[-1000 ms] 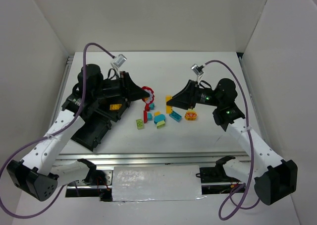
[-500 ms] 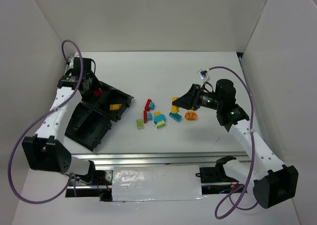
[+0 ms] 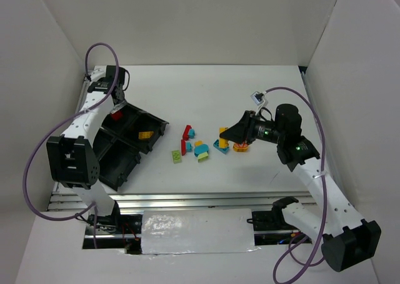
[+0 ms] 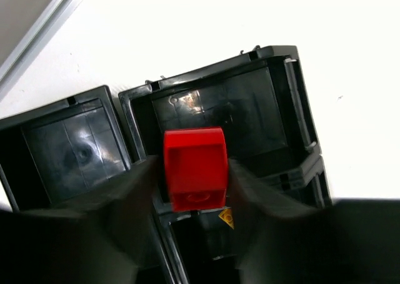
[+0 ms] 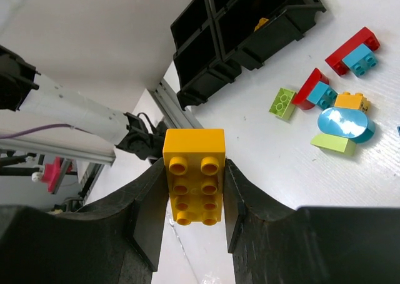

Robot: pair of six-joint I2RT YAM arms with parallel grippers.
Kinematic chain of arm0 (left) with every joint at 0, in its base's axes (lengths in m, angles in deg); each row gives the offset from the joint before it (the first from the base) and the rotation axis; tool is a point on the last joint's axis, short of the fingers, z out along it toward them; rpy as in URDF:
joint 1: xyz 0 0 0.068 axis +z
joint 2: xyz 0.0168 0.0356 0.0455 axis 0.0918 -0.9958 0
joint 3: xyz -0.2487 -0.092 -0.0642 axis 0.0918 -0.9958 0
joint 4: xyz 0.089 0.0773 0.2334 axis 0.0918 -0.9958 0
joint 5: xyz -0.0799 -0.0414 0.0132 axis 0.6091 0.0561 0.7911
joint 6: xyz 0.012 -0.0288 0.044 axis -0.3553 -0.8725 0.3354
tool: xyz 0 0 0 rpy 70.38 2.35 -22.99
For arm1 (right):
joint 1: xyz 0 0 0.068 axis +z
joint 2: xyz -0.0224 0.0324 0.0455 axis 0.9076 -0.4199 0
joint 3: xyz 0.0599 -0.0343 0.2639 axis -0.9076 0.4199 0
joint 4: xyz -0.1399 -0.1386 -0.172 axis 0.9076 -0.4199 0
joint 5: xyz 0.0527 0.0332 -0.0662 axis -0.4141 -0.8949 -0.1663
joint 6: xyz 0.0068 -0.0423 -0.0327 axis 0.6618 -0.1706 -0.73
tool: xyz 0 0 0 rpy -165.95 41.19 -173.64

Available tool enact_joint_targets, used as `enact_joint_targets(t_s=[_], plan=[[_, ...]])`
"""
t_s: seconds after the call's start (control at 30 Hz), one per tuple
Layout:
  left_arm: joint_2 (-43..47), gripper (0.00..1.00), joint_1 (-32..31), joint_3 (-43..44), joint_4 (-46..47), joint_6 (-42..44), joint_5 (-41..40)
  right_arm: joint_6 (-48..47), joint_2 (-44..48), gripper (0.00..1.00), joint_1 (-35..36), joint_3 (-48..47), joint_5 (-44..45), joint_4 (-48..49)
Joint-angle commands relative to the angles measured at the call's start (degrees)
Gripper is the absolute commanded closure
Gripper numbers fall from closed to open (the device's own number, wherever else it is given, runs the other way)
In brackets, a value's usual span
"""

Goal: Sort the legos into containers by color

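Sorting was judged to be at an early stage. The tray [image 3: 115, 164], glossy black plastic with a cross divider, lay at the left of the table [image 3: 262, 90] and held one yellow stored brick [image 3: 145, 134].

The left gripper [image 3: 116, 113] hung over the tray with a red brick [image 4: 194, 169] between its jaws; whether the brick was clamped or freed could not be told. The right gripper [image 3: 226, 134] was clamped on a studded yellow brick [image 5: 194, 175] above the loose bricks [image 3: 199, 149], hard moulded plastic, unsorted mid-table.

The top camera looks down from above and behind on the whole table [image 3: 250, 90], the left wrist camera hangs close over the tray [image 4: 212, 118] facing down, and the right wrist camera looks slantwise across the loose bricks [image 5: 345, 124] to that tray, seen in all three views.
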Motion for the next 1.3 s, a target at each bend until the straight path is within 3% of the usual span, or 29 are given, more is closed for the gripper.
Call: enact_joint_targets(t_s=[0.0, 0.23, 0.33, 0.5, 0.63, 0.77, 0.97, 1.17, 1.2, 1.27], plan=[[-1.5, 0.35, 0.6, 2.4, -0.2, -1.3, -2.0, -1.9, -0.1, 1.00, 0.5, -0.7, -0.6, -0.9], [-0.9, 0.12, 0.9, 2.6, -0.7, -2.4, -2.1, -0.9, -4.0, 1.00, 1.4, -2.7, -0.5, 0.3], [1.0, 0.01, 0.9, 5.6, -3.1, -2.4, -0.9, -0.3, -8.0, 1.00, 6.1, -6.8, 6.8, -1.4], [8.5, 0.00, 0.9, 8.1, -8.1, -1.7, 4.3, 7.4, -20.7, 1.00, 17.2, -13.4, 23.8, -1.4], [19.4, 0.01, 0.9, 3.0, -8.1, 2.3, 19.6, 20.7, -29.2, 1.00, 22.1, -17.4, 31.0, 2.6], [32.3, 0.00, 0.9, -5.9, -7.1, 2.6, 27.1, 25.6, -39.3, 1.00, 26.8, -23.5, 35.7, 7.5], [48.4, 0.01, 0.9, -14.8, -8.9, 3.4, 30.1, 30.3, -52.3, 1.00, 31.2, -35.4, 41.3, 10.6], [50.7, 0.01, 0.9, -16.2, -14.1, 5.5, 30.9, 29.8, -64.6, 0.99, 32.6, -49.7, 41.1, 9.0], [51.4, 0.00, 0.9, -16.0, -14.6, 5.9, 30.7, 29.2, -66.1, 0.97, 32.6, -51.9, 40.9, 8.0], [51.9, 0.00, -0.3, -14.7, -16.0, 6.4, 28.7, 28.8, -69.9, 0.84, 32.6, -56.8, 41.1, 5.2]])
